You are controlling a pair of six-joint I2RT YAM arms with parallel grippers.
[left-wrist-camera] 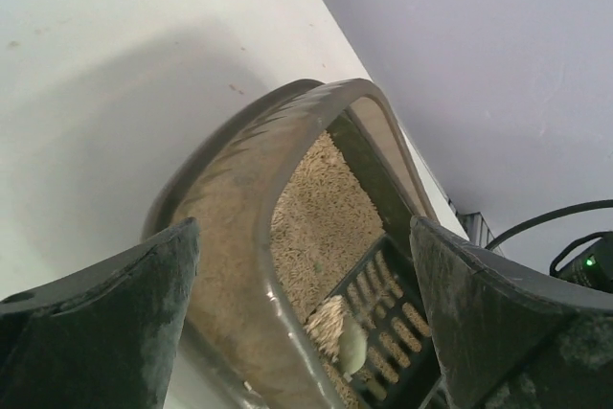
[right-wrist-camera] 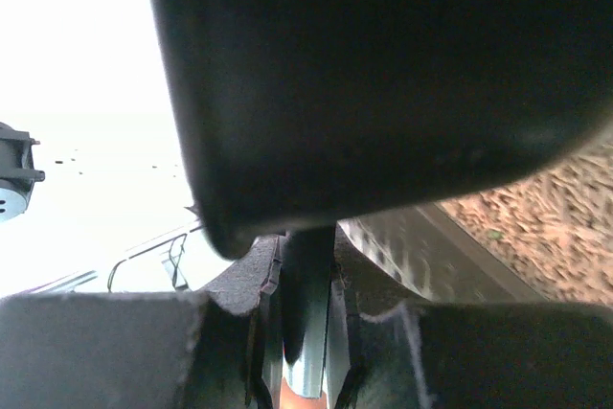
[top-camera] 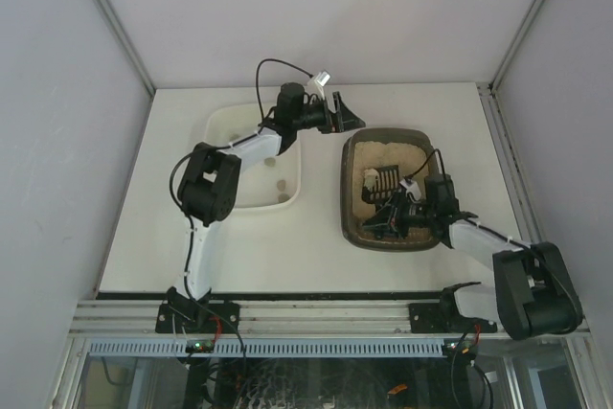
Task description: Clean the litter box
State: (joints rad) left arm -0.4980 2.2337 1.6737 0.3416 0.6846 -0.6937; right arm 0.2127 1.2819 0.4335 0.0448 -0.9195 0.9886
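My left gripper (left-wrist-camera: 305,227) hangs spread wide, with the corner rim of the litter box (left-wrist-camera: 235,237) between its fingers. My right gripper (top-camera: 395,210) is clamped on the black slotted scoop (top-camera: 381,179) just ahead, over the litter, which carries a pale clump (left-wrist-camera: 350,337).

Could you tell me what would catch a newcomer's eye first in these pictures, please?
Most likely the brown litter box right of centre on the table, where the right tool holds a black slotted scoop carrying a pale clump over the tan litter. Next, the left tool hangs open at the box's far left corner, its arm reaching across the white tub, which holds a few small clumps.
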